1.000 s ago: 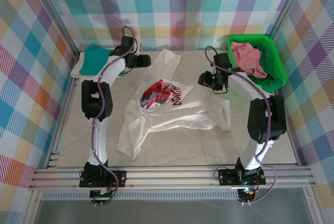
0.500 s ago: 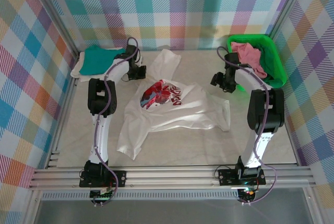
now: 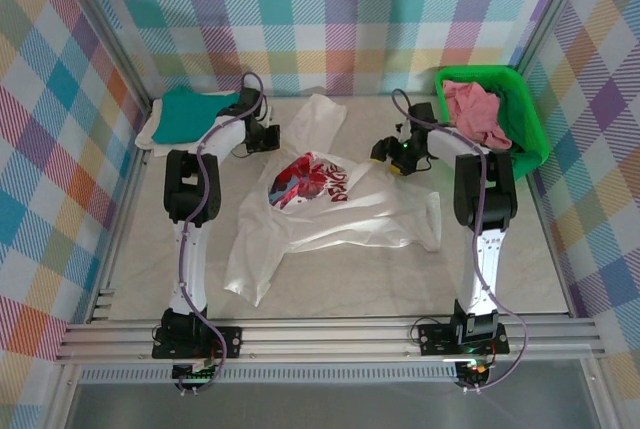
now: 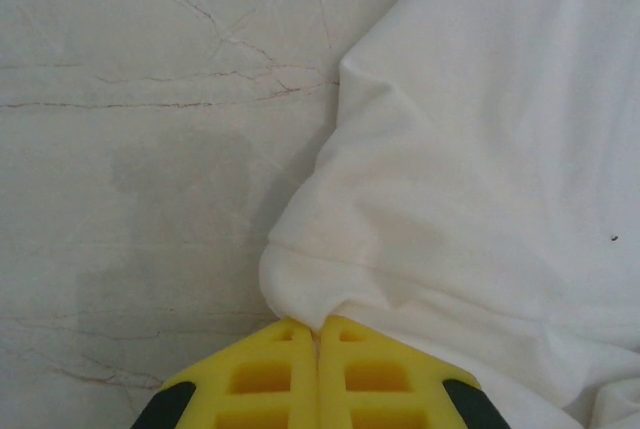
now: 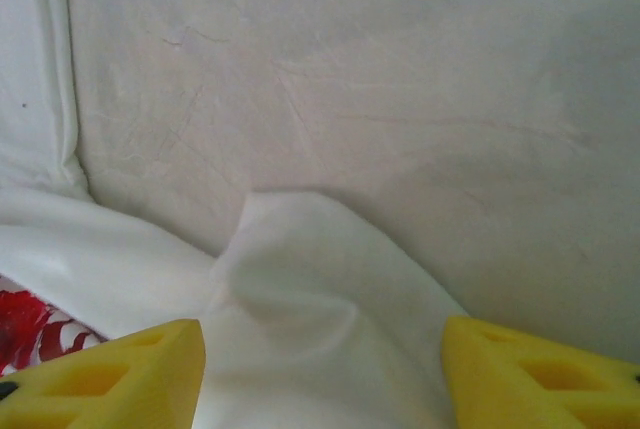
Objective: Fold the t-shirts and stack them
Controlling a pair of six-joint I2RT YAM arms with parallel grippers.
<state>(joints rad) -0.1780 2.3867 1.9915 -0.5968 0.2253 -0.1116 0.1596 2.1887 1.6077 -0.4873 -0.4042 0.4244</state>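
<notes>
Heads up, your left jaws are pressed together on the edge of the shirt at 11 o'clock of the surface, your right jaws sit spread over its 1 o'clock corner, cloth between them, so I'd close those next.

The white t-shirt carries a red-and-blue graphic; the teal t-shirt and pink t-shirt are plain. The basket is green, the walls pastel plaid, the table pale marble.

Left hand pinched on white t-shirt edge, marbled table beside
</notes>
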